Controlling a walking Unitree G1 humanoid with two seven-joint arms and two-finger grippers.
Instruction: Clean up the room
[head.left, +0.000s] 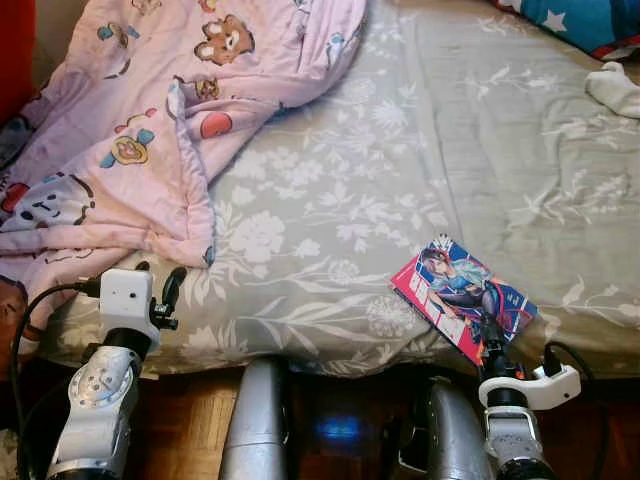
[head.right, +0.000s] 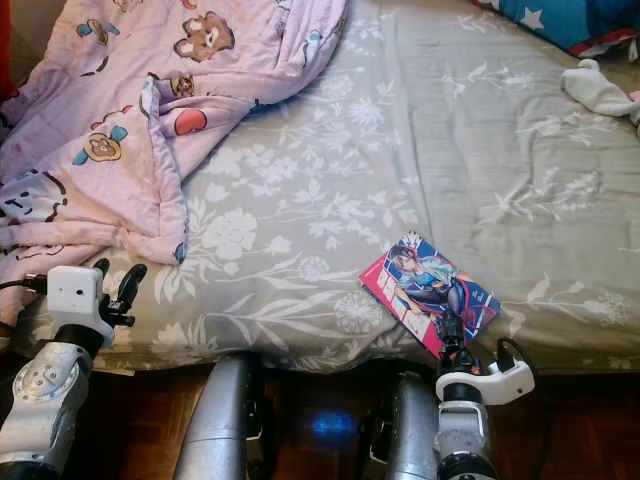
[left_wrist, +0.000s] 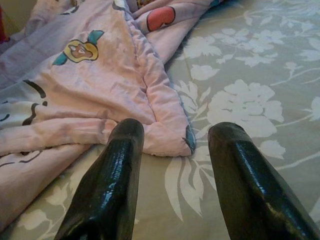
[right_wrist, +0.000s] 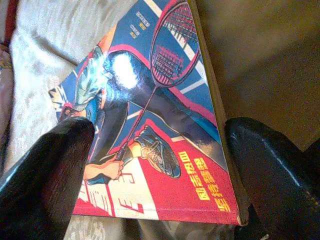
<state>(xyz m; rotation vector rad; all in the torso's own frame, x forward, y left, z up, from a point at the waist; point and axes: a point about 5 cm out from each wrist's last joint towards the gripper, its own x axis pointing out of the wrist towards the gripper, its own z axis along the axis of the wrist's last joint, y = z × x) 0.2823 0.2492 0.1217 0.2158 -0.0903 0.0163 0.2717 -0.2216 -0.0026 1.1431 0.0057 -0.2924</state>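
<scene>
Book (head.left: 460, 295): glossy cover with a cartoon badminton player, racket held low, blue background and a red band of white and yellow lettering; it lies flat at the lower right of the frame, near the bed's front edge.
Right gripper (right_wrist: 160, 165): fingers apart, one on each side of the book's near corner, one over the cover and one past the edge; whether they touch it, I can't tell.
Left gripper (left_wrist: 175, 150): fingers spread wide, pointing at the folded hem of the blanket, low at the lower left.
Blanket (head.left: 150, 120): pink, quilted, printed with bears and other cartoon figures, rumpled across the upper left.
Bed (head.left: 400, 170): grey-green sheet with a white flower pattern, creased.
Sock (head.left: 612, 88): white, bunched at the right edge.
Pillow (head.left: 590, 20): blue with a white star, upper right corner.
Floor (head.left: 200, 420): wooden parquet, dark, under the bed's front edge.
</scene>
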